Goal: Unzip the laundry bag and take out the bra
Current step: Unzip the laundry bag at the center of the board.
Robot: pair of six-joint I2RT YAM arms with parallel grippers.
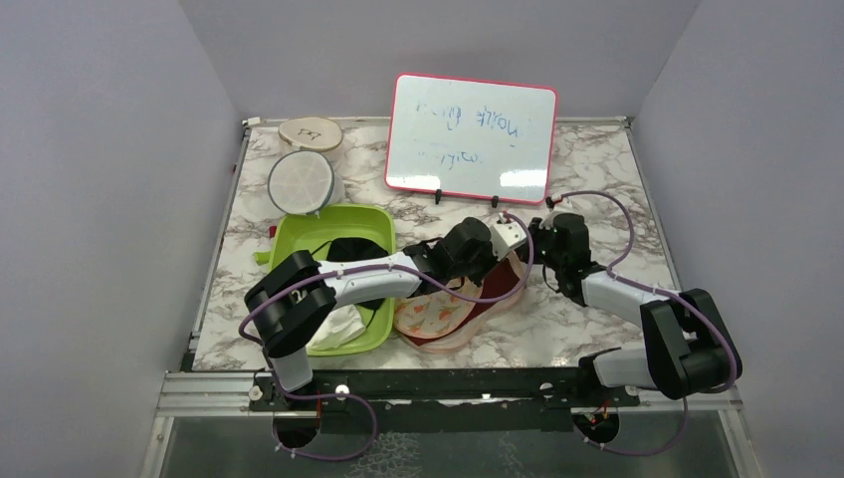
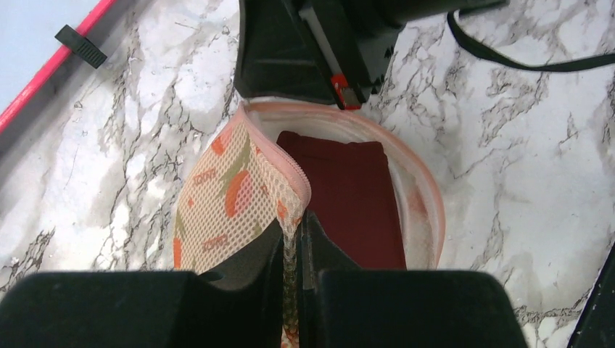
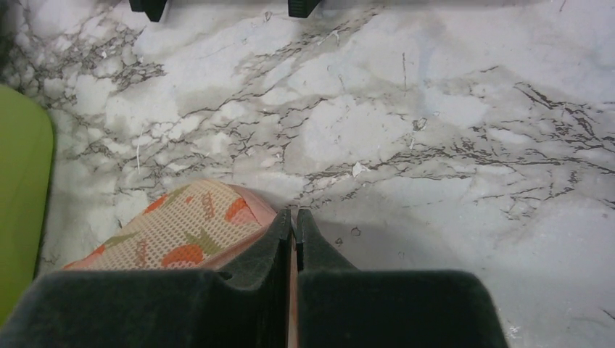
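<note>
Laundry bag (image 1: 438, 317) lies mid-table on the marble table (image 1: 597, 179), touching the right side of the green tub (image 1: 370, 221). It is unzipped, with the printed mesh flap (image 2: 232, 196) lifted. The maroon bra (image 2: 348, 199) lies inside the bag, seen through the opening. Left gripper (image 2: 296, 221) is pinched on the flap's zip edge. Right gripper (image 3: 294, 221) is pressed together on a thin peach strip at the bag's far rim.

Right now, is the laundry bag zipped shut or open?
Open: the left gripper holds up one flap of the laundry bag, and the bra shows inside.
</note>
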